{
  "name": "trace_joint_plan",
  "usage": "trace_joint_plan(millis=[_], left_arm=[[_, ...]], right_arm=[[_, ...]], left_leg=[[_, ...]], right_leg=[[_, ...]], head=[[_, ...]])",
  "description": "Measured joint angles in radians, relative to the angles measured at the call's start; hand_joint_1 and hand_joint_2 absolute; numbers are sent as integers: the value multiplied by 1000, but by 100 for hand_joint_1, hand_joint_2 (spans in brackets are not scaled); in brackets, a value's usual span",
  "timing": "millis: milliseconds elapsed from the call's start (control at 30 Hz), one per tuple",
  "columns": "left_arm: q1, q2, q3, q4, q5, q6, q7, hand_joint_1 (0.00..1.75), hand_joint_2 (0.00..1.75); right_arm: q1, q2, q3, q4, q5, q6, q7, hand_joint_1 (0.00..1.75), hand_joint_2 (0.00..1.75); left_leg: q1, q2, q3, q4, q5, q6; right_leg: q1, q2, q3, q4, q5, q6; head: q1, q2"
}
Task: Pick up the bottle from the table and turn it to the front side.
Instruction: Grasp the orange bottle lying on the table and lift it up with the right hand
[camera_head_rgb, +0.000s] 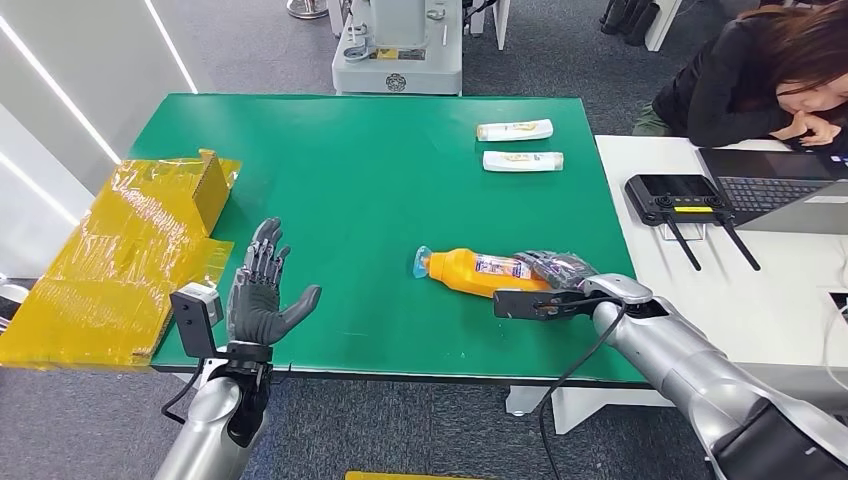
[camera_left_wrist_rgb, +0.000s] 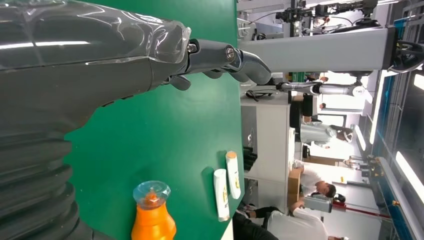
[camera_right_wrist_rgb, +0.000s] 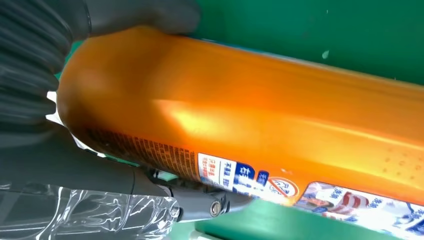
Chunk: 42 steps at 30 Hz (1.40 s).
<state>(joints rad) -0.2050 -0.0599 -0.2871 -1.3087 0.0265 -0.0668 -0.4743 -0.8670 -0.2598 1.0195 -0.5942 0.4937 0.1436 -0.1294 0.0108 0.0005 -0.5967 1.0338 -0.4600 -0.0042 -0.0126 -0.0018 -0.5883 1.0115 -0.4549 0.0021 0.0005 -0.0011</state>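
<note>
An orange bottle (camera_head_rgb: 470, 270) with a clear blue cap lies on its side on the green table (camera_head_rgb: 350, 170), cap toward the left, a printed label on its upper side. My right hand (camera_head_rgb: 560, 272) grips its base end; in the right wrist view the bottle (camera_right_wrist_rgb: 250, 120) sits between the dark fingers (camera_right_wrist_rgb: 140, 15) and the thumb (camera_right_wrist_rgb: 100, 170). My left hand (camera_head_rgb: 262, 290) is raised over the table's front left edge, fingers spread and nothing in it. The left wrist view has the left hand (camera_left_wrist_rgb: 75, 75) close up, with the bottle (camera_left_wrist_rgb: 152, 220) beyond it.
Two white tubes (camera_head_rgb: 514, 130) (camera_head_rgb: 522, 161) lie at the table's far right. Yellow wrapped cardboard (camera_head_rgb: 130, 250) covers the left edge. A white desk to the right carries a black controller (camera_head_rgb: 680, 198) and a laptop, with a seated person (camera_head_rgb: 760, 70) behind. A grey machine base (camera_head_rgb: 397, 50) stands beyond.
</note>
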Motion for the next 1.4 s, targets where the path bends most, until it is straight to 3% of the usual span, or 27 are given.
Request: trace_joint_plan(millis=[167, 767, 1000, 1167, 1400], left_arm=[[3, 2, 0, 7, 0, 8, -8, 0, 175], [16, 2, 7, 11, 0, 27, -16, 0, 175], [36, 1, 16, 11, 0, 32, -16, 0, 175], [50, 1, 21, 11, -1, 51, -16, 0, 175], [58, 3, 22, 11, 12, 63, -24, 0, 175]], right_arm=[[0, -3, 2, -1, 0, -9, -9, 168, 175], [9, 3, 0, -1, -59, -51, -61, 175, 175], [84, 4, -64, -49, -200, -120, -128, 175, 175], [190, -5, -161, -121, -348, -174, -205, 175, 175], [302, -23, -245, -212, -431, -241, -244, 175, 175]], left_leg=[[0, 0, 0, 0, 0, 0], [0, 0, 0, 0, 0, 0], [0, 0, 0, 0, 0, 0], [0, -1, 0, 0, 0, 0], [0, -1, -1, 0, 0, 0]], right_leg=[[0, 0, 0, 0, 0, 0], [0, 0, 0, 0, 0, 0], [0, 0, 0, 0, 0, 0], [0, -1, 0, 0, 0, 0], [0, -1, 0, 0, -1, 0]], head=[[0, 0], [0, 0], [0, 0], [0, 0], [0, 0]])
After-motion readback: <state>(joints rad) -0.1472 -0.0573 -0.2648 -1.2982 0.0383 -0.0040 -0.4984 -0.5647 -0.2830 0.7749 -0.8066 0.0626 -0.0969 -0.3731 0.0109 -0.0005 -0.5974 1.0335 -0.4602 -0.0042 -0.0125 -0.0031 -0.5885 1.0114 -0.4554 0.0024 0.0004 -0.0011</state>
